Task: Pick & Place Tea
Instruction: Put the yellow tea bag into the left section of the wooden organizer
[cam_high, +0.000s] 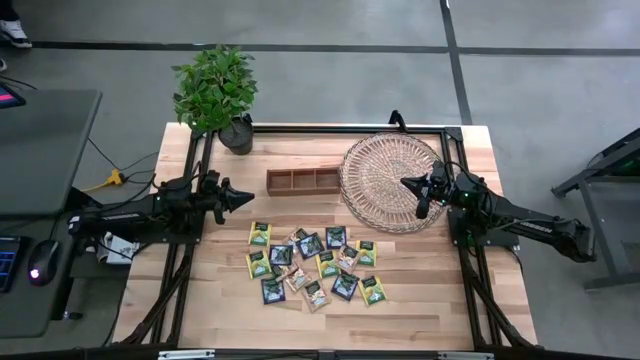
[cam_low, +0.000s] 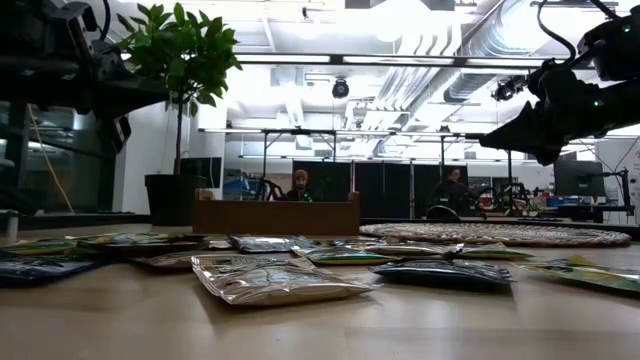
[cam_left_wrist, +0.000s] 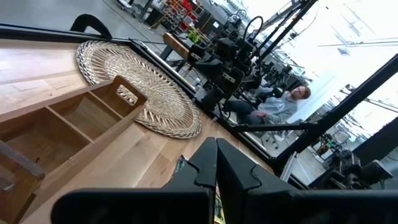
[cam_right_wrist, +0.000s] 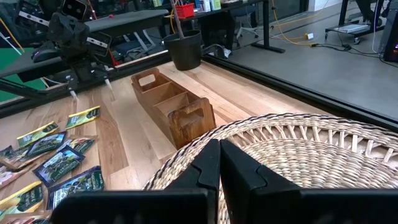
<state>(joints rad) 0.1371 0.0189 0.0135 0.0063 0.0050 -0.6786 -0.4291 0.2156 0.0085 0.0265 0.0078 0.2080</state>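
A: Left tool (cam_high: 245, 195)?
B: Fingers pressed together, nothing in them. It hangs above bare table (cam_high: 420, 290), off the left end of the wooden box (cam_high: 303, 180).

A: Right tool (cam_high: 408, 183)?
B: Also closed tight, empty. It sits over the wicker tray (cam_high: 385, 160), raised off it in the low view.

A: Tea?
B: The tea sachets (cam_high: 312, 263) lie in a loose heap on the table, some overlapping, none in either tool. The heap is ahead of the left tool and toward the table's near edge; from the right tool it lies ahead and beyond the tray's rim. Colours mix: yellow-green, dark navy, a few beige.

A: Box contents?
B: Three compartments; the left wrist view shows bare wood inside those it can see.

A: Tray and box touching?
B: Box end is just beside the tray rim; contact, cannot tell.

A: Anything else?
B: Potted plant (cam_high: 218, 95) at the far corner, behind the left tool. Left wrist view catches a seated person (cam_left_wrist: 283, 106) in the room past the table.
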